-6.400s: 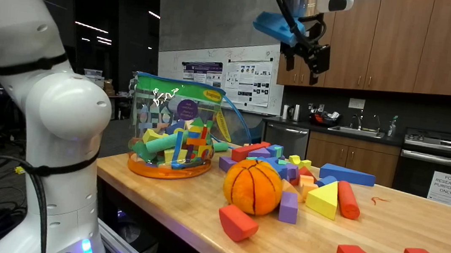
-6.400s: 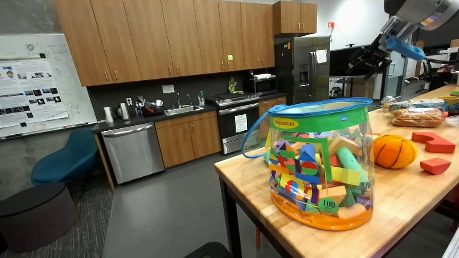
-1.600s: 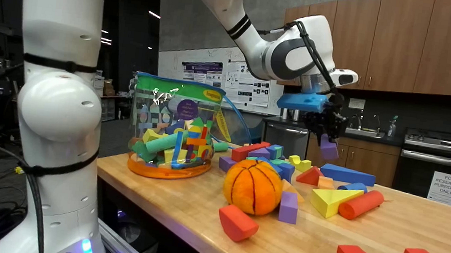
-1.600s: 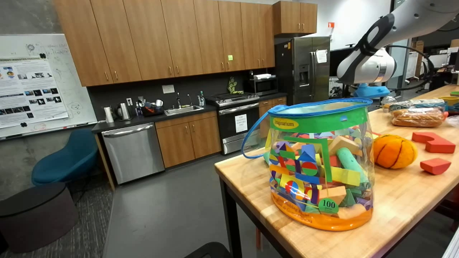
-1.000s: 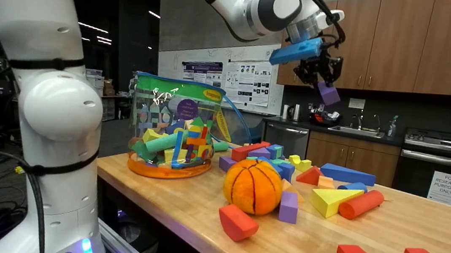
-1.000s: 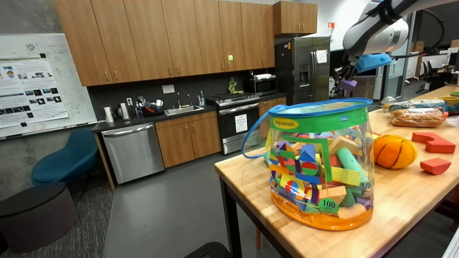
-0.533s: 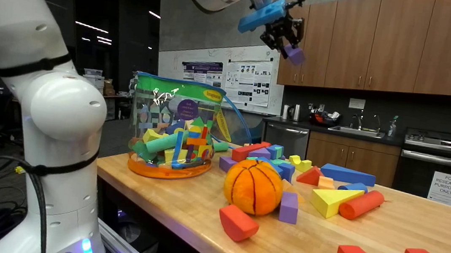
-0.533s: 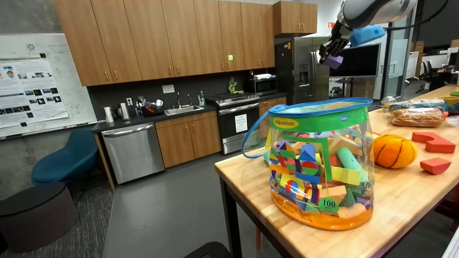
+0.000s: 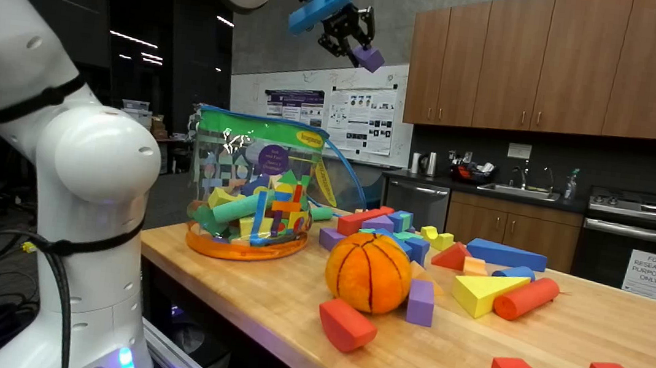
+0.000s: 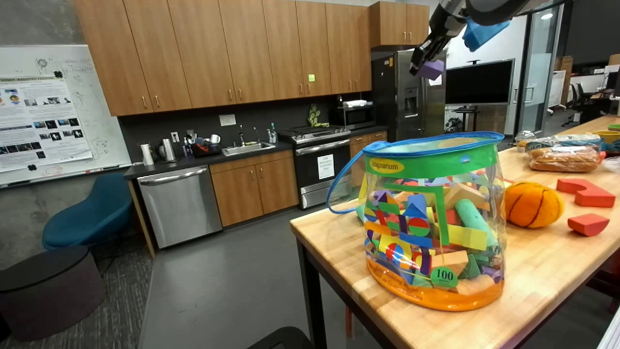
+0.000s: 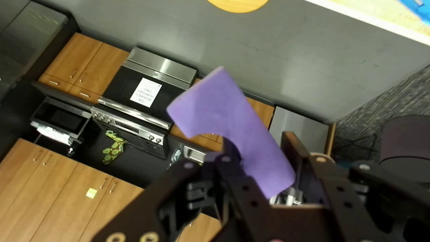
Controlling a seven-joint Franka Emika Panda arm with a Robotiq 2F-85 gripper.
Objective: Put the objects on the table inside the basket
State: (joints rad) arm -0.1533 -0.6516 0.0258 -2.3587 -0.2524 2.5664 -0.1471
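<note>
Purple block (image 11: 243,129) gripped in pincer (image 11: 262,144); transfer step judged in hand. Basket (image 10: 436,167) seen lower than pincer; centring above it, then release, called for.

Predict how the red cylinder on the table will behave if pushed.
Pushed sideways, the red cylinder will probably roll, since it lies on its curved side. The yellow wedge close beside it might block rolling that way.

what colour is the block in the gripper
The block in the gripper is plain purple; it shows best in the wrist view.
</note>
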